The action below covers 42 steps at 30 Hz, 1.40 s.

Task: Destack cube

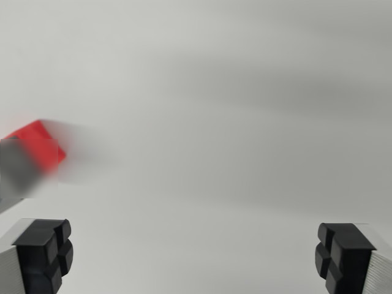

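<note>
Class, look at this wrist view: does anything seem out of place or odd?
The red cube sits far off at the wrist view's left edge, blurred, with a grey shape overlapping it. The open end effector holds nothing and isn't lined up with it.

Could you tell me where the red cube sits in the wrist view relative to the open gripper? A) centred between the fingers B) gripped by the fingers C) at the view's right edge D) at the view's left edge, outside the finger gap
D: the blurred red cube lies at the wrist view's left edge, above the left finger pad, while the gripper is open with nothing between its fingers.
</note>
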### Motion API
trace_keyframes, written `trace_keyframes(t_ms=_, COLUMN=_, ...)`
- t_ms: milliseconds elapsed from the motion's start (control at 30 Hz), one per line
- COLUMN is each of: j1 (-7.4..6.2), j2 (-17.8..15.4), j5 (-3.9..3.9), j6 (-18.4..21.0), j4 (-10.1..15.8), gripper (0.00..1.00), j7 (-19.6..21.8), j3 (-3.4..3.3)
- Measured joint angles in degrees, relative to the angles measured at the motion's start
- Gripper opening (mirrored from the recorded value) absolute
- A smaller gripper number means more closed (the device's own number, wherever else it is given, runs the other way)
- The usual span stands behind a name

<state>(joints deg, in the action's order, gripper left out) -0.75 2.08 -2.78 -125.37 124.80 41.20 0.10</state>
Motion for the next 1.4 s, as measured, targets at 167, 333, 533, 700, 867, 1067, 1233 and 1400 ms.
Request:
trace_keyframes(t_ms=167, j1=-0.69, j2=-0.39, j5=0.1, j6=-1.44, j4=1.73, gripper=1.0, j7=-0.94, j3=0.57)
trace_keyframes(t_ms=333, j1=-1.41, j2=-0.63, j5=0.23, j6=-2.94, j4=3.4, gripper=1.0, j7=-1.88, j3=1.2)
trace_keyframes(t_ms=533, j1=-2.38, j2=-0.84, j5=0.41, j6=-4.85, j4=5.42, gripper=1.0, j7=-3.1, j3=1.98)
trace_keyframes(t_ms=700, j1=-3.33, j2=-0.9, j5=0.62, j6=-6.69, j4=7.26, gripper=1.0, j7=-4.25, j3=2.81)
trace_keyframes(t_ms=867, j1=-4.34, j2=-0.9, j5=0.8, j6=-8.54, j4=8.98, gripper=1.0, j7=-5.36, j3=3.61)
trace_keyframes(t_ms=1067, j1=-5.55, j2=-0.81, j5=1.01, j6=-10.8, j4=10.92, gripper=1.0, j7=-6.64, j3=4.72)
trace_keyframes(t_ms=1233, j1=-6.7, j2=-0.36, j5=1.12, j6=-12.86, j4=12.41, gripper=1.0, j7=-7.77, j3=5.72)
trace_keyframes(t_ms=1400, j1=-7.72, j2=0.22, j5=1.2, j6=-14.7, j4=13.57, gripper=1.0, j7=-8.72, j3=6.63)
